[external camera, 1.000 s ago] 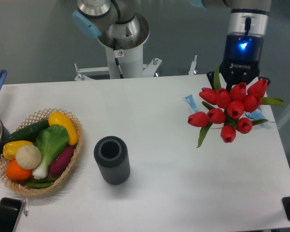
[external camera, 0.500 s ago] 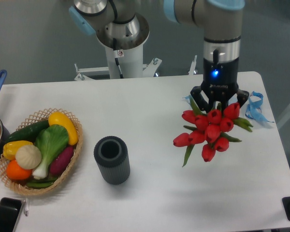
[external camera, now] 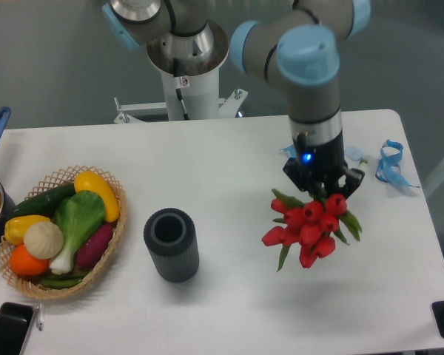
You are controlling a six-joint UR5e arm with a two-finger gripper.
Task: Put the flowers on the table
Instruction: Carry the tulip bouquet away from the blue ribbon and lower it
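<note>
Claw (external camera: 323, 191) is clamped on the flowers (external camera: 308, 225), red heads bunched right under it over the right side of the worktop (external camera: 229, 163). Arm's pointing down at a tilt. Left of that there's a hollow dark ribbed cylinder (external camera: 172, 244), then a wicker basket (external camera: 111, 244) loaded with veggies.

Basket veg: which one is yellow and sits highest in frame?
The yellow squash-like piece at the far rim of the wicker basket. A second yellow piece lies lower left, by the white bulb; the rest are green, purple, orange.
</note>
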